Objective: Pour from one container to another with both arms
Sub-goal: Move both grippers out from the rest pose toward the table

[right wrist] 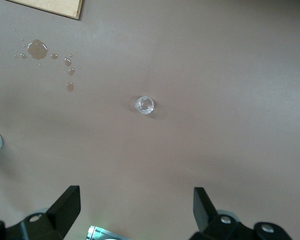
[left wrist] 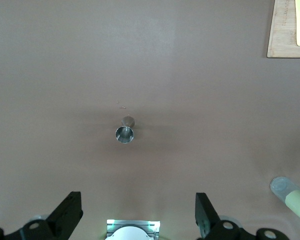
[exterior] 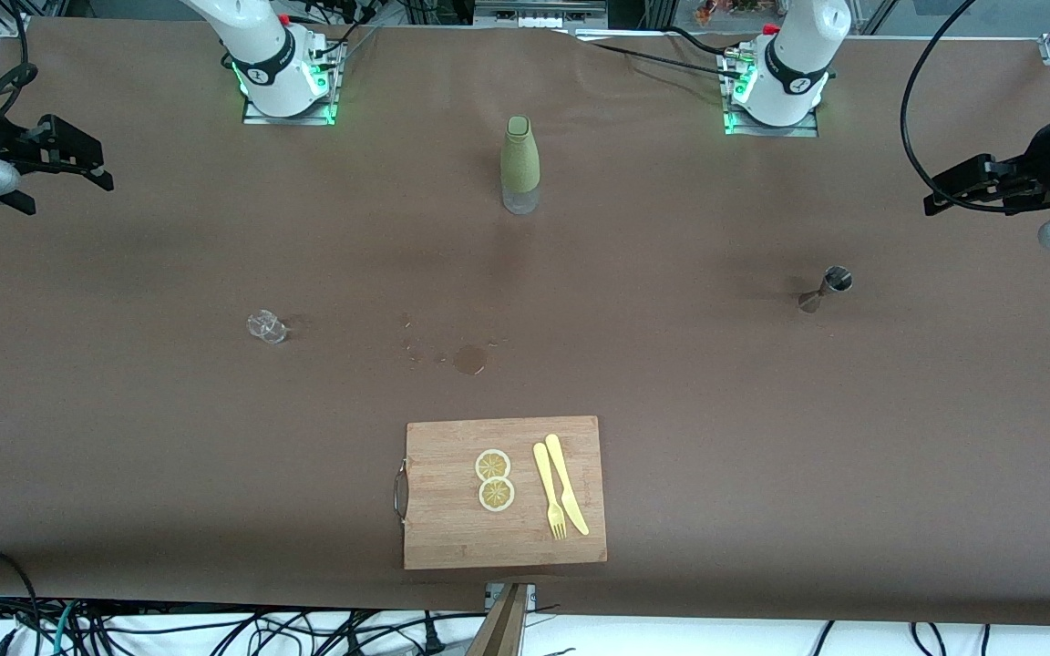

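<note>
Two grippers hover spread, empty: right gripper (right wrist: 135, 207) high above small clear faceted glass tumbler (exterior: 267, 326), left gripper (left wrist: 139, 212) above upright silvery steel hourglass jigger (exterior: 826, 289); each standing at its arm's table end.

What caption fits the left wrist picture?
Open left gripper hangs above the upright steel jigger on the brown table.
</note>
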Available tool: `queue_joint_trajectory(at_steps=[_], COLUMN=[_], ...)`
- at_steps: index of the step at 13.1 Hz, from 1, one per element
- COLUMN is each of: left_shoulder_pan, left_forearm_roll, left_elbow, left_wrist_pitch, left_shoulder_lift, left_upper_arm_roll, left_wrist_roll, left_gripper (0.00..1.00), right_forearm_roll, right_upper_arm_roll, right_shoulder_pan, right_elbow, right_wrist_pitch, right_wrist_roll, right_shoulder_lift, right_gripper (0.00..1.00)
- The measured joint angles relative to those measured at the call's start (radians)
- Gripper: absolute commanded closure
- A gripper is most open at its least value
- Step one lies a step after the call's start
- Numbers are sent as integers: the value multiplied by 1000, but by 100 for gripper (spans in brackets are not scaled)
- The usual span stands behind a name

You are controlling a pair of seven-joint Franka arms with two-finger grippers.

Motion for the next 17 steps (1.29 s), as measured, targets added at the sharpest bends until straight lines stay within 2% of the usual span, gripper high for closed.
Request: queue_joint_trajectory(at_steps=[7, 12, 14, 17], left_shoulder_pan=[0, 0, 0, 0], left_forearm_roll=[0, 0, 0, 0], left_elbow=[5, 5, 5, 5], left_wrist_pitch=[0, 0, 0, 0], left_shoulder_lift=[4, 5, 5, 5], left_upper_arm_roll=[0, -1, -1, -1], left_wrist_roll=[0, 0, 0, 0], left_gripper=[0, 0, 0, 0], right_forearm_roll=[0, 0, 0, 0], right_upper_arm_roll=[21, 22, 22, 16], right_shoulder_pan=[8, 8, 8, 8], right_elbow=[0, -5, -17, -39], right_wrist_pitch=[2, -11, -11, -3], right_wrist_roll=[160, 165, 131, -76], right_shoulder_lift=[-3, -3, -3, 7], right_gripper=[0, 0, 0, 0])
